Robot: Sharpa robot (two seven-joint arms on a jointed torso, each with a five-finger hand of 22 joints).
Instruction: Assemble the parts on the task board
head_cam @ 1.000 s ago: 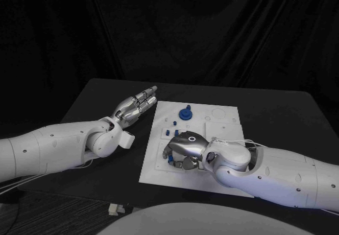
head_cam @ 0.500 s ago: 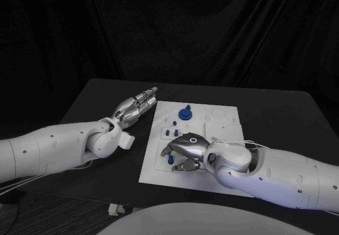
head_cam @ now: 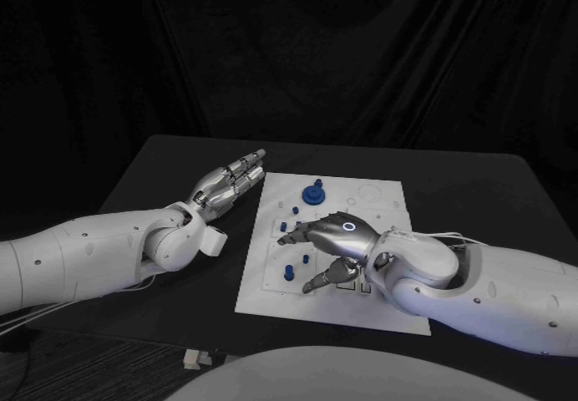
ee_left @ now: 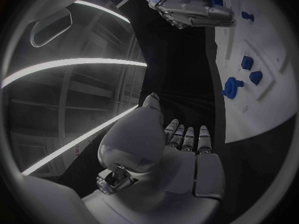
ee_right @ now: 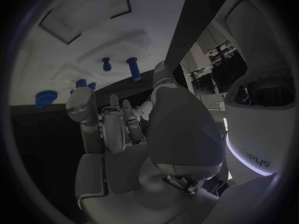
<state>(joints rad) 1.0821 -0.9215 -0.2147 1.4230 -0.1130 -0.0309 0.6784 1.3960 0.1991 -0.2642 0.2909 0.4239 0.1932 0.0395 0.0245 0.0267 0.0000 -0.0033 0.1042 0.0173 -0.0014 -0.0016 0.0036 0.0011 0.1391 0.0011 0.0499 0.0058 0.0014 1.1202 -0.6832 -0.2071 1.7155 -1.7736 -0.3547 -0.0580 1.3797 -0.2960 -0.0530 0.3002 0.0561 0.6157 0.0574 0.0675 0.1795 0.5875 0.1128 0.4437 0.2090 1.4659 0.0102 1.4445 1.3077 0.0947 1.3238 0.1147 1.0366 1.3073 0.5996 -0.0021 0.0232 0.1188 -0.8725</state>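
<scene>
The board (head_cam: 373, 219) lies flat in the middle of the black table (head_cam: 144, 175). From the head camera, the left hand (head_cam: 231, 181) lies just off the board's left edge, fingers straight and together, pointing away from the robot, holding nothing. The right hand (head_cam: 332, 242) hovers over the board's middle, fingers spread and empty: some reach toward the left side of the board, another points down toward its near part.

Blue parts show on the board in the head view: a round one with a peg (head_cam: 314, 195) near the far edge, small pegs (head_cam: 284, 225) just left of the right hand, and one peg (head_cam: 289, 271) standing nearer the robot, beside the lower finger.

The left wrist view shows the left hand (ee_left: 177, 149) from behind, flat and released over bare table, with the board's edge (ee_left: 249, 119) beside it and the round part (ee_left: 232, 86) and two blocky parts (ee_left: 247, 62) on it. It also catches the right hand (ee_left: 187, 7) over the board.

The right wrist view shows the right hand (ee_right: 134, 129) with fingers extended, nothing between them, and two upright pegs (ee_right: 134, 68) beyond the fingertips, apart from them.
</scene>
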